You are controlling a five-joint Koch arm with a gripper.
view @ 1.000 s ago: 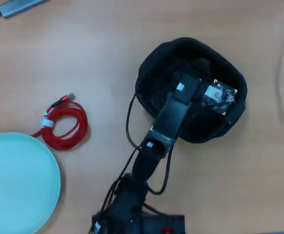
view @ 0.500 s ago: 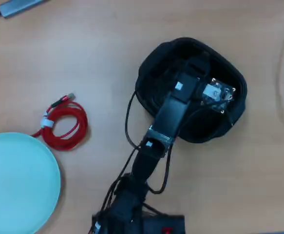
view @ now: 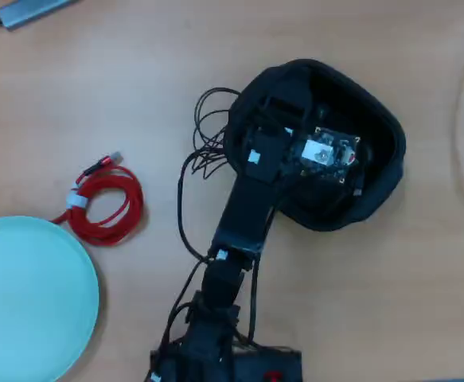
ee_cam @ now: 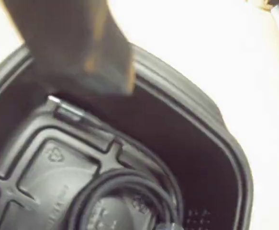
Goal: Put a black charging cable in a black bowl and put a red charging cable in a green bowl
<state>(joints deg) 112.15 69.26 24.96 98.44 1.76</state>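
The black bowl (view: 379,195) stands right of centre in the overhead view, and my gripper (view: 282,103) reaches down into it, dark against the dark inside. In the wrist view the black charging cable (ee_cam: 125,189) lies coiled on the bowl's ribbed floor (ee_cam: 43,167), with a silvery plug (ee_cam: 65,111) resting by the inner wall. Only one blurred dark finger (ee_cam: 82,52) shows, above the cable and apart from it. The red charging cable (view: 104,200), coiled with a white tie, lies on the table at the left. Just below it sits the green bowl (view: 25,294), with nothing in it.
The arm's thin black wires (view: 206,131) bunch up at the bowl's left rim. A grey adapter (view: 33,9) lies at the top left corner. A pale cable (view: 461,103) curves along the right edge. The arm's base (view: 216,358) stands at the bottom centre.
The arm has swung to the left over the black bowl, and its loose wires now bulge out beside the bowl's left rim. The red cable and green bowl have not moved.
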